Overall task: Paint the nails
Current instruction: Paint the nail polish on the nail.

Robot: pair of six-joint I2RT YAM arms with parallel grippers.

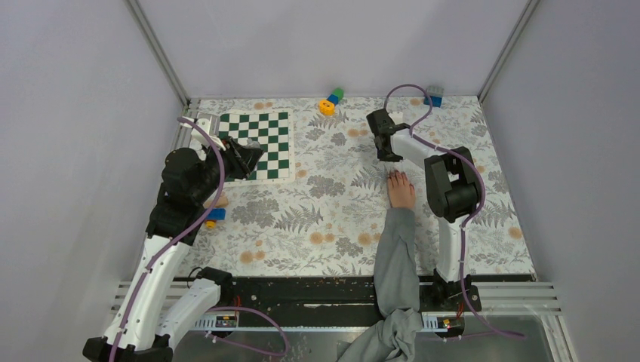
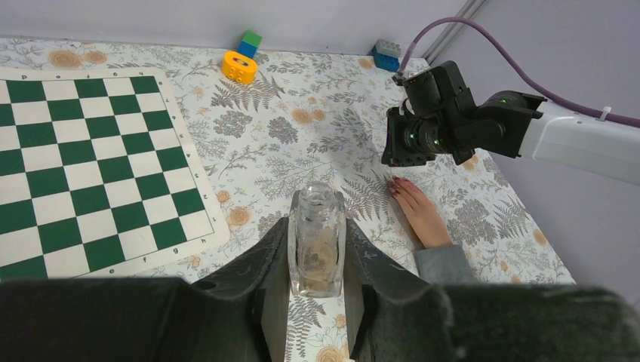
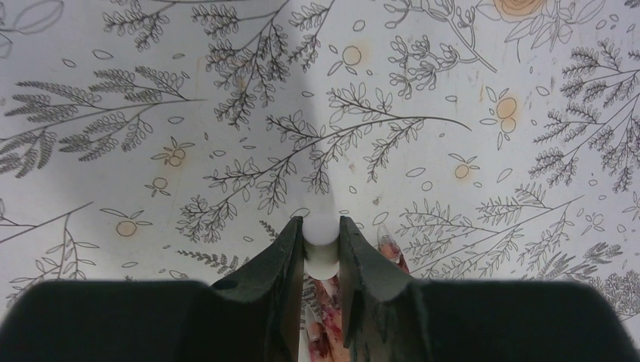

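**Bottle in one gripper, white cylinder in the other, a hand lying flat between**

Closest to me, a grey sleeve (image 1: 395, 264) runs up from the table's front edge beside the right arm's base. It ends in a bare hand (image 1: 401, 192) lying flat, palm down, fingers pointing away. The nails (image 2: 397, 184) show dark-reddish in the left wrist view and from overhead.

The right gripper (image 1: 383, 145) hangs just beyond those fingertips. The overhead view tells me nothing about its grip. Its own camera shows the fingers (image 3: 283, 264) clamped on a short white cylinder (image 3: 321, 240), aimed down at the floral cloth (image 3: 189, 113). Reddish-pink patches show under the jaws and just to their right. They are mostly hidden, and I cannot tell whether anything touches a nail.

On the left, a small blue-and-orange block (image 1: 214, 216) lies beside the arm. Further in, the left gripper (image 1: 243, 157) sits at the chessboard (image 1: 260, 132). From above its load is lost in black. Its wrist camera shows it pinched tight on a clear glass bottle (image 2: 316, 249), whose neck points out past the fingertips.

At the back wall sit a yellow, blue and green block stack (image 1: 330, 100) and a blue block (image 1: 433, 96), well apart from both grippers.
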